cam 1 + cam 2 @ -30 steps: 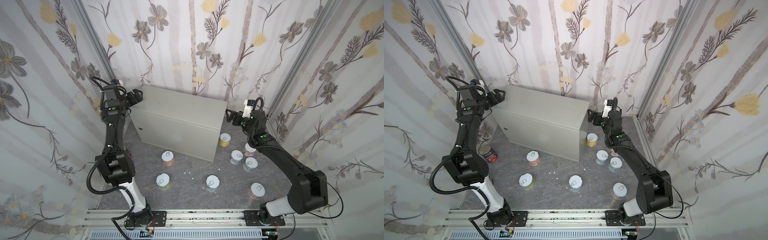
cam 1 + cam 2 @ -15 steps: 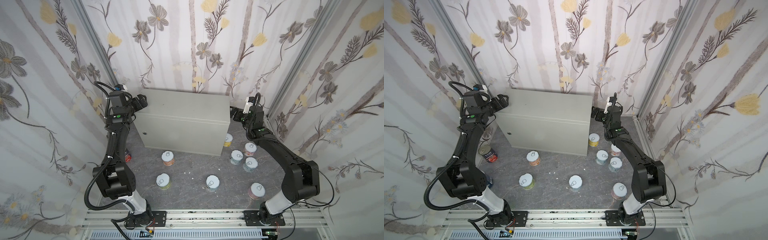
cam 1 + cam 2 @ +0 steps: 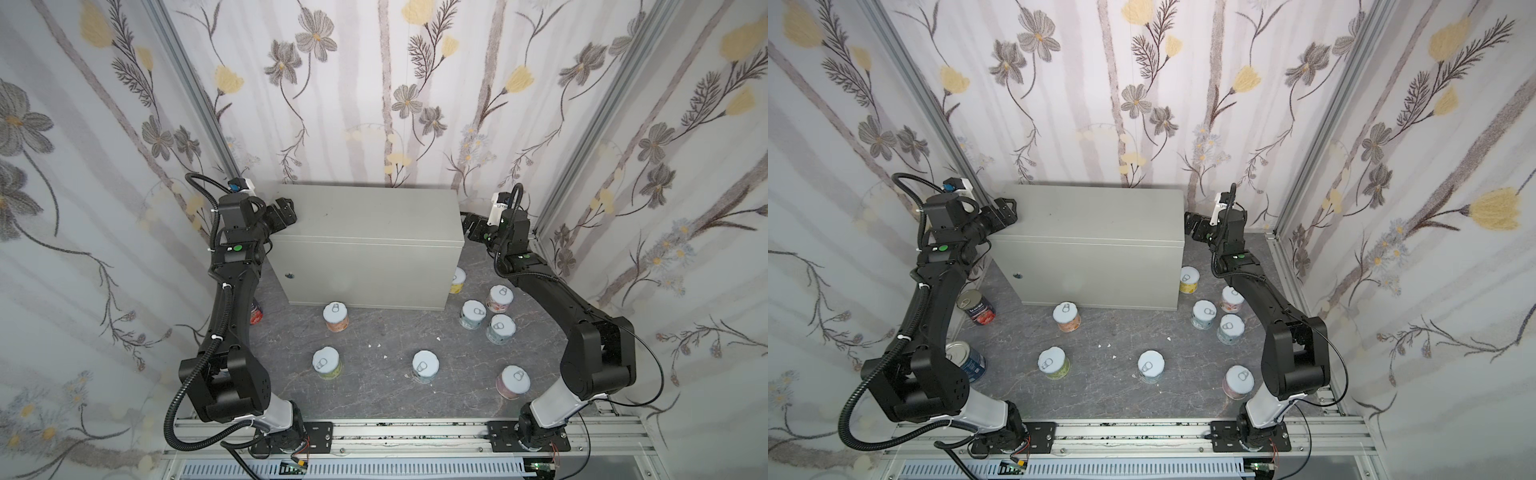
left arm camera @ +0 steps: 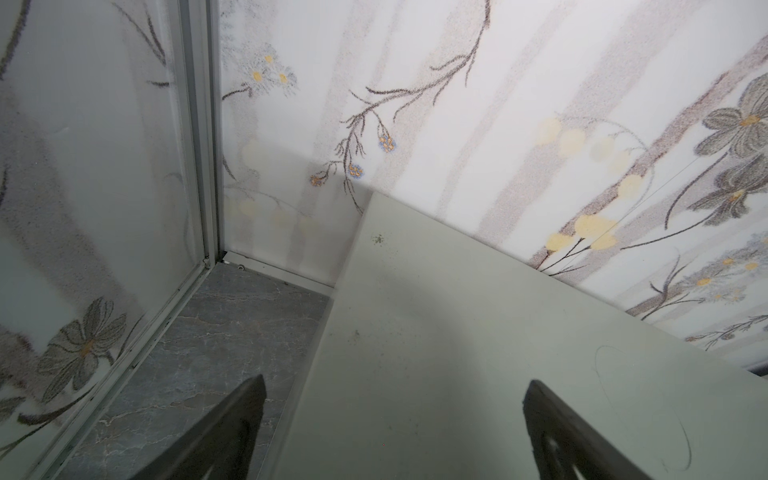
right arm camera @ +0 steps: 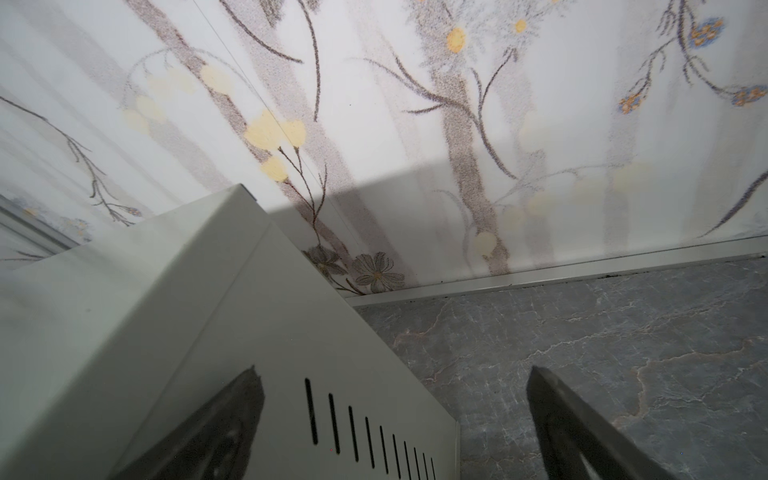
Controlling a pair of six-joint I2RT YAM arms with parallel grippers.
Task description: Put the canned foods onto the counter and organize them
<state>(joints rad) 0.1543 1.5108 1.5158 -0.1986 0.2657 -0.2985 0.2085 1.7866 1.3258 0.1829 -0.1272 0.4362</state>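
— Against the back wall, in both top views, the counter (image 3: 365,216) stands with nothing on its flat top. All the cans are down on the marbled floor (image 3: 374,395), in front of it and beside it.

— And the arms?

— The left gripper (image 3: 286,211) is at the counter's left end and the right gripper (image 3: 471,224) at its right end. Neither carries anything. Eight short cans (image 3: 336,316) stand upright, pull-tabs up. In a top view, two tall cans (image 3: 976,308) sit by the left arm, one partly hidden.

— What about the left wrist view?

— The jaws are spread wide with nothing between them, one finger over the floor and the other over the counter's top.

— Right wrist?

— Released and empty too, straddling the edge of the end panel with the vent slots (image 5: 353,419).

— How will the cans handle?

— They're rigid metal, probably weighty if full, with smooth sides that could slip. I'd close across the label wall just under the rim, coming from above. The tall ones I'd grip lower on the body so they don't tip. The tabs are no handhold.
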